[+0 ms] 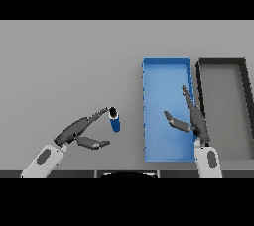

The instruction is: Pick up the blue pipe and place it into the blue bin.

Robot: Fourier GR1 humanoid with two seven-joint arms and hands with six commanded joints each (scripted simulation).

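The blue pipe (pixel 115 120) is a short blue cylinder with a dark open end, standing on the grey table just left of the blue bin (pixel 166 71). My left hand (pixel 74 132) lies to the pipe's left, fingers stretched out so that their tips reach the pipe's top; its thumb points right below the pipe. The hand is open and holds nothing. My right hand (pixel 196 121) hovers over the bin's right side, fingers straight and pointing away from me, thumb spread to the left, also open.
A dark bin (pixel 221 62) with a grey floor stands directly right of the blue bin, their walls nearly touching. The grey table (pixel 64 61) stretches wide to the left and far side.
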